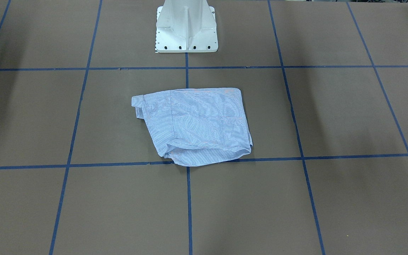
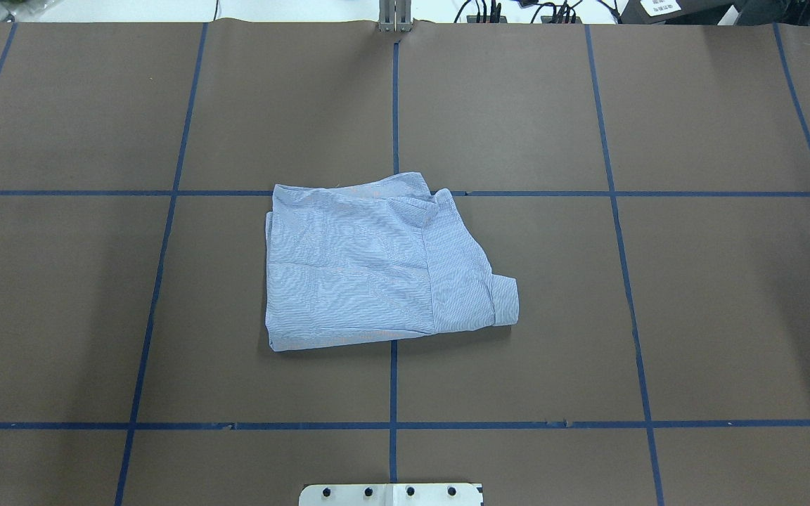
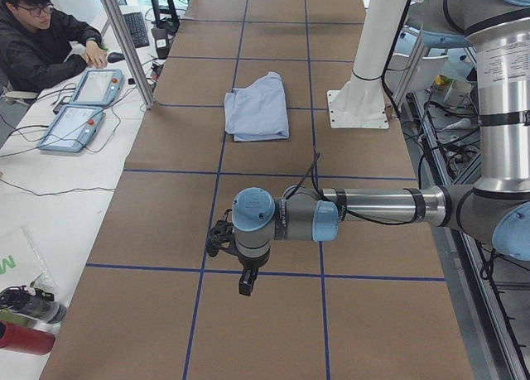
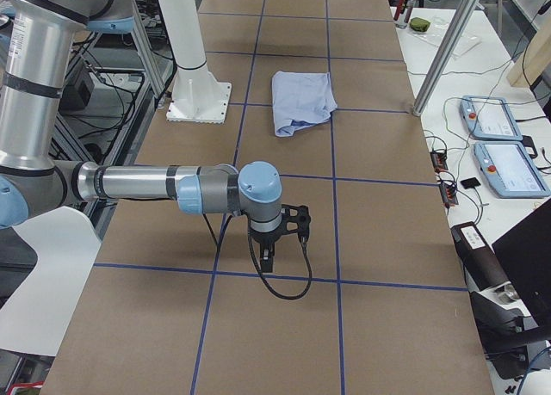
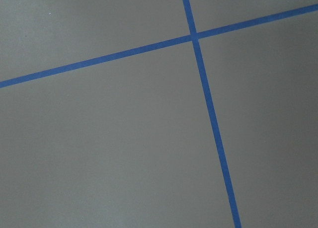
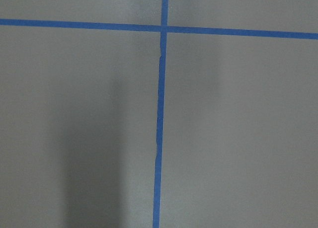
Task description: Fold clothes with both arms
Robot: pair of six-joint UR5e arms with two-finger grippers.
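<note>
The clothes are one light blue-and-white striped shirt (image 1: 197,124), lying folded into a compact bundle at the middle of the brown table (image 2: 658,316). It also shows in the overhead view (image 2: 370,267) and far off in both side views (image 3: 258,107) (image 4: 301,101). My left gripper (image 3: 246,285) hangs above the table near the left end, far from the shirt. Likewise, my right gripper (image 4: 269,262) hangs near the right end. Whether either one is open or shut I cannot tell. Both wrist views show only bare table and blue tape lines.
The white pedestal base (image 1: 186,32) stands just behind the shirt. Blue tape lines (image 2: 393,379) grid the table. A person (image 3: 41,40) sits at a side desk with two teach pendants (image 3: 83,107). A metal post (image 4: 448,51) stands at the table's far edge.
</note>
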